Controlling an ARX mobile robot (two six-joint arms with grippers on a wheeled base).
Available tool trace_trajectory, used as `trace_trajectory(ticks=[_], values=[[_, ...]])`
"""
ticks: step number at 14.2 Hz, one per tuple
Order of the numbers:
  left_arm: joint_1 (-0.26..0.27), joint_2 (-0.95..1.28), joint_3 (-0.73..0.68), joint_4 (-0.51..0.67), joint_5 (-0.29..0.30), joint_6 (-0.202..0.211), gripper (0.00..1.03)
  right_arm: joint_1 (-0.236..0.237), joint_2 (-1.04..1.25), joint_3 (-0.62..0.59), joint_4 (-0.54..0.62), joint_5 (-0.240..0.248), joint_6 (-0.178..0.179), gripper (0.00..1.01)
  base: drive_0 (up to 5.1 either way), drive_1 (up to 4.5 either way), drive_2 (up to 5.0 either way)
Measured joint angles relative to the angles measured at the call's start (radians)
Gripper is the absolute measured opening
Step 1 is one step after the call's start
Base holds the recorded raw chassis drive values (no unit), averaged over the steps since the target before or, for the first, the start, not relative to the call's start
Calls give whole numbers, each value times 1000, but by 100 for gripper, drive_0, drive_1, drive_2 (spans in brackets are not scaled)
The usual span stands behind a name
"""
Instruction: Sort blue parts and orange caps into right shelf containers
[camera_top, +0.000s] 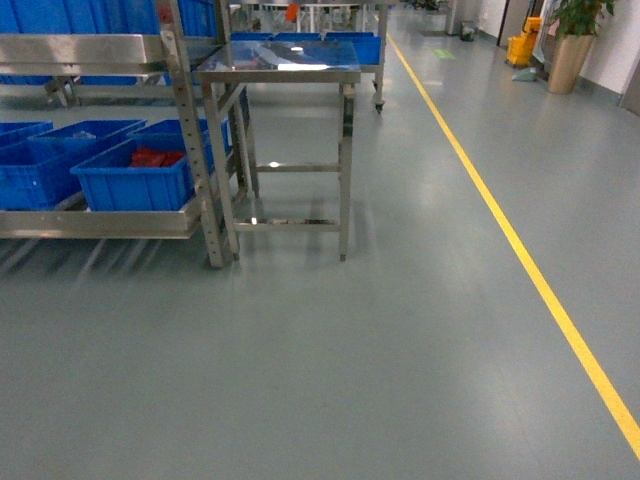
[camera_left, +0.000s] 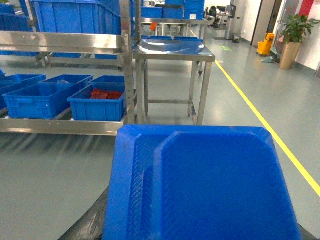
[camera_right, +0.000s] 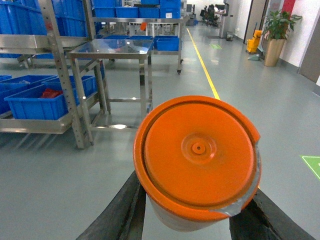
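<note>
blue part (camera_left: 200, 185) fills my left wrist view, clamped in left gripper | orange cap (camera_right: 198, 152) gripped between right gripper's dark fingers (camera_right: 120, 212) | crate (camera_top: 135, 172) with red pieces on low shelf beside steel table (camera_top: 280, 60); neither gripper in head view

left hand (camera_left: 95, 220): dark, ribbed finger edge | right hand (camera_right: 192, 220): two black matte fingers, ribbed, tapering

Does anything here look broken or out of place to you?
One thing: the orange cap held in the right wrist view has a rim that looks chipped or peeled at its right edge, exposing a grey strip. The shelf crates sit straight, and nothing looks spilled on the floor.
</note>
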Motion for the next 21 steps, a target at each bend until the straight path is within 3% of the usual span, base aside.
trace_trajectory(ticks=[21], values=[[0,0,0,2,0,0,43,0,0,0,2,0,0,40,4,437,-429]])
